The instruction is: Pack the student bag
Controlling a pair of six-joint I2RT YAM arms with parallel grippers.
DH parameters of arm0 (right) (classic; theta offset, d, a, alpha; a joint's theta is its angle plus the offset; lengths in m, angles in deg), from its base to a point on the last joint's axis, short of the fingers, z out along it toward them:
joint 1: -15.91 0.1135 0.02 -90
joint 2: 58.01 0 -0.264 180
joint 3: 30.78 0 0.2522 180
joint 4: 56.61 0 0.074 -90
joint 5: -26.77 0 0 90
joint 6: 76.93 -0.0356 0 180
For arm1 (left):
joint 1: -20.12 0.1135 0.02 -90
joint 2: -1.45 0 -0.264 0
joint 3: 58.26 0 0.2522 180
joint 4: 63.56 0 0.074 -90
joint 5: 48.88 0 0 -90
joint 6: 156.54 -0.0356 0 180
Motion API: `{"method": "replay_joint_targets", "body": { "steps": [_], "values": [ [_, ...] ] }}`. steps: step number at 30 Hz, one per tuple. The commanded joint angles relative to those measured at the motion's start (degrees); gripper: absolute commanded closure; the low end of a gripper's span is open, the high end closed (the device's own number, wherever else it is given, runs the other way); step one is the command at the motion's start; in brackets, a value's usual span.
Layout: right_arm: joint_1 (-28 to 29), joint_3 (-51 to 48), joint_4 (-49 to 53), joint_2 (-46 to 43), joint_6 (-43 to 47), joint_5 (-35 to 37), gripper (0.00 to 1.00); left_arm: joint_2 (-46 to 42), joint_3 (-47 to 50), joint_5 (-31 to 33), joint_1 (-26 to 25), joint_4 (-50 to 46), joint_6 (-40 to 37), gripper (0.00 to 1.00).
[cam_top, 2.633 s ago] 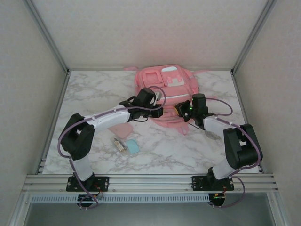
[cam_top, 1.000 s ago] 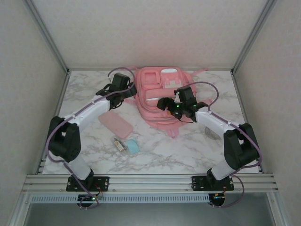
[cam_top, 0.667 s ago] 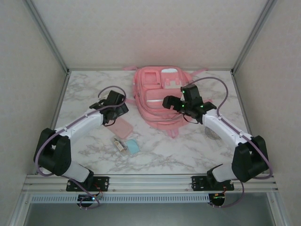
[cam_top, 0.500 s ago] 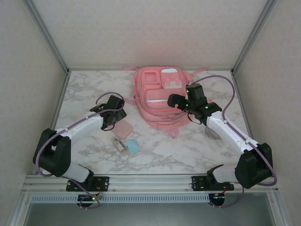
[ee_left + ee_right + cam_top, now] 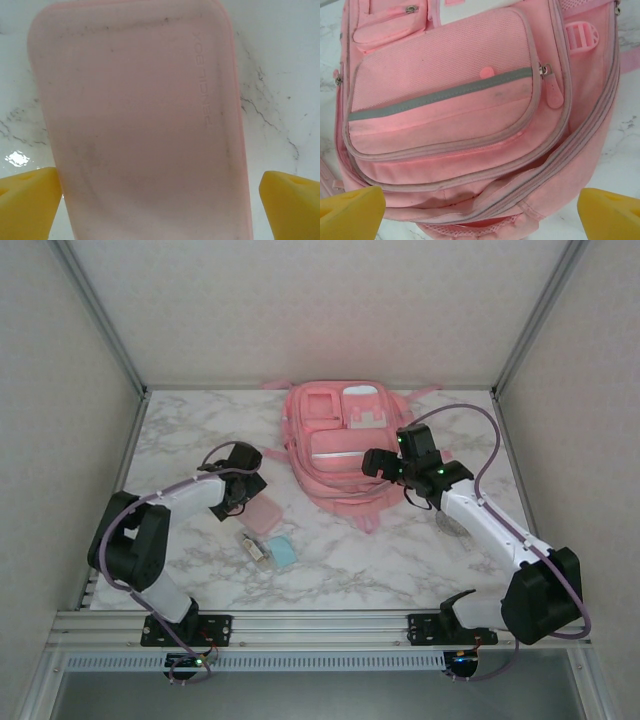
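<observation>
Pink pouch (image 5: 140, 125) cropped between spread left fingers (image 5: 25, 200); right fingers (image 5: 350, 210) spread above student bag (image 5: 470, 125).

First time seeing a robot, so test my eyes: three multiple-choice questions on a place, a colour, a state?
1. The flat pink pouch lies: A inside the student bag; B on the table, under the left pincer; C atop the bag.
2. The strip across the bag's front pocket is: A green; B black; C grey.
3. The right pincer is: A open, empty; B shut on a strap; C shut on a zip.
B: marble shows around it. C: grey in the right wrist view. A: its fingertips stand wide apart, gripping nothing.
</observation>
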Motion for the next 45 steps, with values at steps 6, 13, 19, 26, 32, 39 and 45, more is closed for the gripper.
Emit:
{"method": "replay_joint_targets", "body": {
  "steps": [6, 13, 19, 26, 32, 39, 45],
  "values": [
    [-0.11, -0.58, -1.99, -1.34, -0.07, -1.92, 0.01, 4.81, 0.41, -2.11, 1.18, 2.99, 1.44, 0.00],
    [-0.14, -1.26, -2.23, -1.44, -0.58, -1.70, 0.01, 6.90, 0.51, -3.55, 1.51, 4.07, 1.12, 0.01],
    [0.14, -2.35, -6.53, -0.27, -0.15, -8.49, 0.01, 2.96, 0.43, -3.30, 1.67, 5.59, 1.43, 0.16],
    [4.95, -3.85, -16.76, 1.73, -0.03, -16.25, 0.01, -3.09, -2.96, -5.71, 1.75, 5.85, 2.66, 0.16],
    [10.09, -3.01, -24.17, 6.86, 0.20, -22.61, 0.01, -9.22, -3.14, -8.86, 1.75, 7.84, 5.39, 0.17],
    [15.72, 0.39, -29.83, 14.67, 0.09, -27.15, 0.01, -13.41, -1.24, -13.56, 0.65, 12.57, 10.08, 0.18],
    [17.77, 4.17, -33.68, 20.77, -2.41, -30.46, 0.02, -15.16, -0.30, -14.46, -1.78, 14.49, 11.67, 0.18]
  ]
}}
